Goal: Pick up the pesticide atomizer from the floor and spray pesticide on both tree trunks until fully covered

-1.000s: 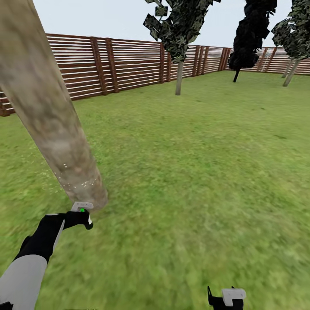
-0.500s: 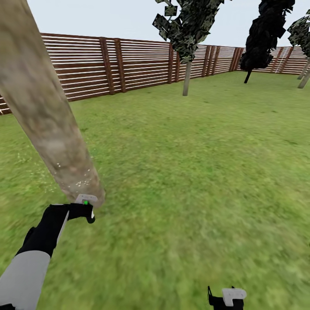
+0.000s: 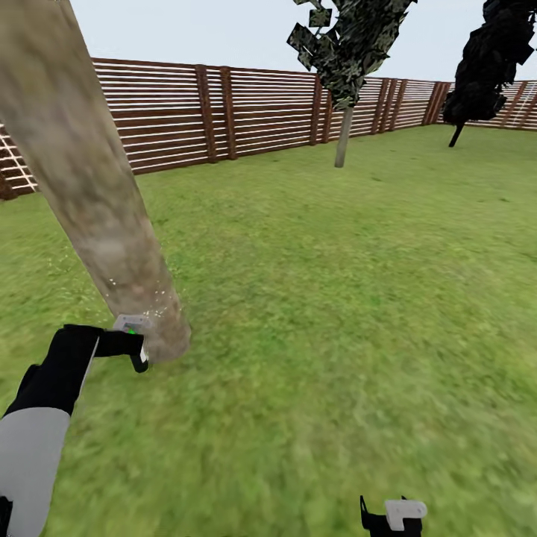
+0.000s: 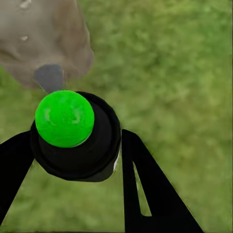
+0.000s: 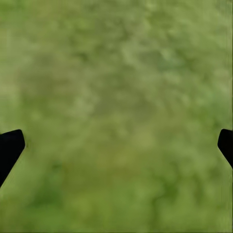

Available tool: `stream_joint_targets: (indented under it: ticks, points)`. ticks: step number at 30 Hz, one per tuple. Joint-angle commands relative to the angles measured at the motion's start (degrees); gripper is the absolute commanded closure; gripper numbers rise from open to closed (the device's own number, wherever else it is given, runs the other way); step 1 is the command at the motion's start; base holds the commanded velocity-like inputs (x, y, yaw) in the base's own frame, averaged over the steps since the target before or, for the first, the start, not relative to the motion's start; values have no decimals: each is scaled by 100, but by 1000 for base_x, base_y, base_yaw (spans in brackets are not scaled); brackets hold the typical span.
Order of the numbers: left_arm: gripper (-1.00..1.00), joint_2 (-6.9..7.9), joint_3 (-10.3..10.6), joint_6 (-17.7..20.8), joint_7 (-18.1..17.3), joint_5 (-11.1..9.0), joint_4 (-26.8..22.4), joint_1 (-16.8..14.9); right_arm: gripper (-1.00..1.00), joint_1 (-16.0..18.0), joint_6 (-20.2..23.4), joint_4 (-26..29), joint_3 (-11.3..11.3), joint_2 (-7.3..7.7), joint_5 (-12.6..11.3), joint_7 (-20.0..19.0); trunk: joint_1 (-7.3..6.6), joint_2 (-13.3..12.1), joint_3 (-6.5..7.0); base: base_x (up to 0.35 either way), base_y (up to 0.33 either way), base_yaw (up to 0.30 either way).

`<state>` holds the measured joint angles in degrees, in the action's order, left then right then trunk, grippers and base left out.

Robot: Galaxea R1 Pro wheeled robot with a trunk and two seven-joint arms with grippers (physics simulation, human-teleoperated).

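Observation:
A thick, leaning, pale grey-brown tree trunk (image 3: 89, 186) fills the left of the head view, with its base in the lawn. My left gripper (image 3: 133, 341) is shut on the pesticide atomizer (image 3: 131, 326), right against the trunk's base. In the left wrist view the atomizer (image 4: 77, 150) has a black body and a green knob. It sits between my two black fingers (image 4: 145, 189), its grey nozzle aimed at the trunk (image 4: 43, 34). Whitish pesticide specks (image 3: 153, 309) dot the bark low down. My right gripper (image 3: 391, 518) hangs open over grass, its fingertips (image 5: 9, 148) wide apart.
A brown slatted fence (image 3: 246, 112) runs along the back of the lawn. Near it stands a tree with a blocky green crown (image 3: 350, 45) and a slim grey trunk (image 3: 343, 145). A near-black cone-shaped tree (image 3: 488, 60) stands at the far right. Open grass (image 3: 358, 298) spreads to the right.
The camera has turned left, so fence and far trees have slid right. My left gripper with the atomizer has moved up against the trunk's base. More specks show on the bark.

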<state>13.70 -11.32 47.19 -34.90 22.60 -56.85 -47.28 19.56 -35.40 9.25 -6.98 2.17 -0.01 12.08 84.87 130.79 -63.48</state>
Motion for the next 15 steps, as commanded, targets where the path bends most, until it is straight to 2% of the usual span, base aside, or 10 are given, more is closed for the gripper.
stream_joint_targets:
  ticks: [1,4,11,12,14,15]
  points:
    - [100,-5,-11,16,-57,80,-8,-46,-100,3,-7,-2,-49,3,1,49,-1,2,-5,0,0,276]
    - [100,-8,6,26,-60,110,-3,-163,-100,4,-10,-1,-49,3,1,49,-1,2,-5,0,0,241]
    - [100,3,80,9,-52,222,-11,-93,-100,4,-11,-1,-41,20,1,49,-1,2,-5,0,0,18]
    - [100,6,81,9,-52,283,-8,-91,-100,4,-11,-2,-44,20,1,49,-1,2,-5,0,0,0]
    - [100,9,73,9,-58,595,-1,-80,-100,4,-10,-2,-45,20,1,49,-1,2,-5,116,0,0]
    - [100,9,71,6,-59,662,0,-76,-100,4,-10,-2,-45,20,1,49,-1,2,-5,252,0,0]
